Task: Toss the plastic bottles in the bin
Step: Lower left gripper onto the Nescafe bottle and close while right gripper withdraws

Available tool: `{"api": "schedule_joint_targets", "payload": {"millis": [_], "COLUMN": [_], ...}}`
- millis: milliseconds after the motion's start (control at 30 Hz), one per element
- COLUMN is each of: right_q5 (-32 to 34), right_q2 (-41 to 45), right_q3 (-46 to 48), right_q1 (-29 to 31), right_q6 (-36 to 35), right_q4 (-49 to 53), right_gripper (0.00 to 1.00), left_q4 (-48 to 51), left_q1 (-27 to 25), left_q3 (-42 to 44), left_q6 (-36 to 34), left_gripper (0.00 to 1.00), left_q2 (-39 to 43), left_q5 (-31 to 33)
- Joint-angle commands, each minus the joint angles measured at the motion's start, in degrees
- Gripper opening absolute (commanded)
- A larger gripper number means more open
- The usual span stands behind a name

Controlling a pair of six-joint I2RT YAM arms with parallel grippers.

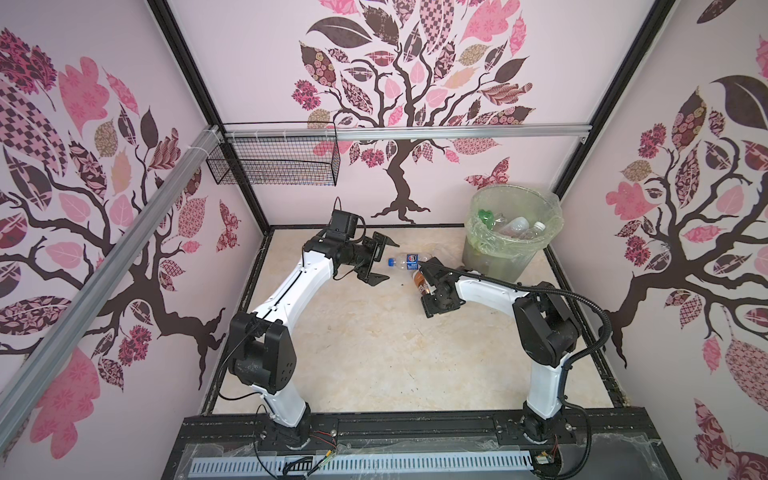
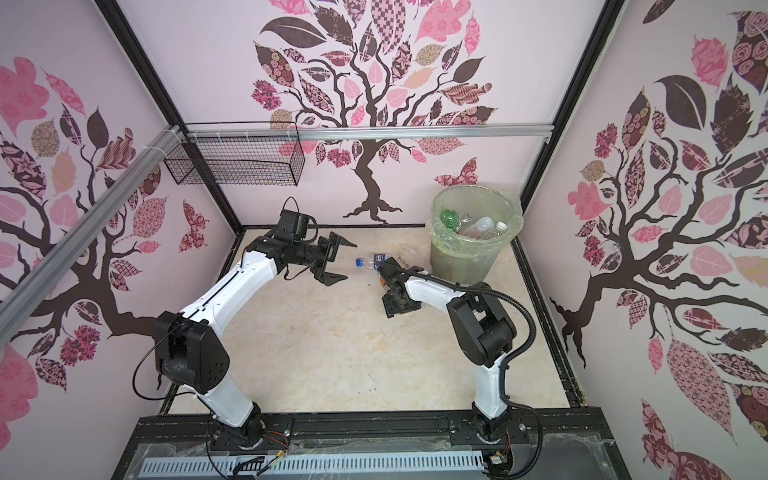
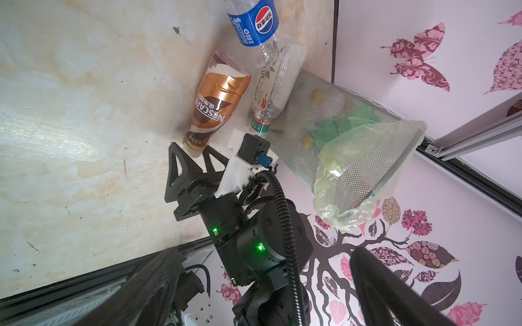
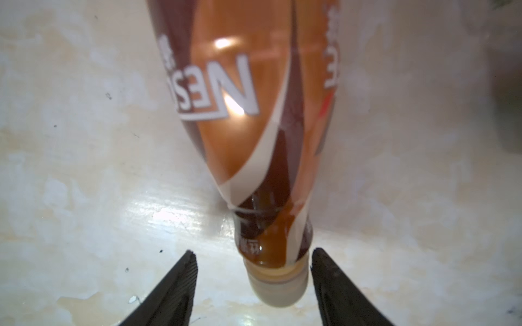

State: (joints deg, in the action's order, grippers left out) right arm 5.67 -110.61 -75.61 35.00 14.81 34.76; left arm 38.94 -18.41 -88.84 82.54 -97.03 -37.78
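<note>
Right tool (image 4: 254,251) sits open astride the brown bottle (image 4: 240,113); left tool (image 1: 390,261) gapes wide

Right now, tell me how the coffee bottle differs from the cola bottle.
The coffee bottle is wrapped in brown and copper; the cola bottle is clear with a blue band. The right gripper flanks the coffee bottle's cap, jaws open; the cola bottle lies ungripped. Both lie on their sides.

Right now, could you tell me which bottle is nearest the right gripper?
The brown Nescafé bottle: its cap sits between the right gripper's jaws; the blue-labelled bottle and white-labelled bottle lie beyond.
</note>
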Motion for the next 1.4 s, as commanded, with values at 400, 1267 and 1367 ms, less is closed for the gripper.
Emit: {"api": "schedule_joint_targets", "payload": {"millis": [400, 1267, 1367], "right_q5": [-1.04, 0.52, -3.49], "right_q2": [2.65, 39.16, 41.8], "right_q3": [-2.52, 10.39, 11.78], "right_q1": [9.4, -8.5, -13.35], "right_q6": [2.74, 8.06, 7.9], "right_q4": [1.95, 11.19, 11.94], "right_gripper": [0.57, 0.99, 0.99], "left_q4": [1.73, 4.24, 8.39], "left_q1": [4.18, -14.04, -16.36], "left_q3": [10.29, -4.59, -11.1], "left_q6": [-3.52, -26.03, -31.24], "left_gripper": [0.98, 0.93, 0.92], "left_q2": [9.85, -16.41, -21.87], "left_q5": [3.22, 21.05, 25.17]}}
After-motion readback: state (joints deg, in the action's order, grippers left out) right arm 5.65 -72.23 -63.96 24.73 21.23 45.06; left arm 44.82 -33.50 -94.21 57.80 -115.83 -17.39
